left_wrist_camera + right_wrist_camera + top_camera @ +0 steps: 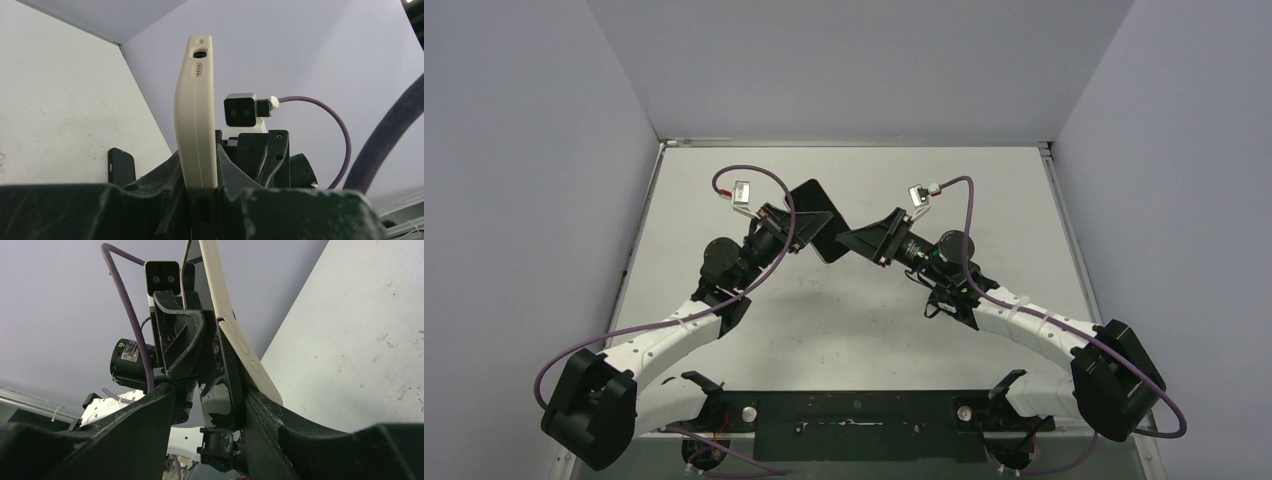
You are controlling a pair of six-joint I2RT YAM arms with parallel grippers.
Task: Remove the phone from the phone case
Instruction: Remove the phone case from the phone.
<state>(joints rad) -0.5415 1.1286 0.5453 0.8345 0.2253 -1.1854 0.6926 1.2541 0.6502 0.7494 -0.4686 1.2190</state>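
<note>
Nearest the lens, at the bottom of the left wrist view, the jaws of the left gripper point(200, 192) are seen drawn nearly together and clamped on the lower end of the cream phone case point(195, 115). The case is held upright on its edge and reaches the upper middle of the frame, with its port and speaker holes shown at the top.

In the right wrist view, the jaws of the right gripper point(215, 405) are set about halfway apart at the bottom of the frame. The black phone point(218, 390) is bracketed between them. The cream case runs slantwise from the top centre down to the right-hand finger point(300, 440), against which it lies. Whether a firm hold is had there cannot be told.

In the top view, the two grippers are found nose to nose just above the centre of the frame. The phone and case are carried between them, raised above the white tabletop point(844, 330).
</note>
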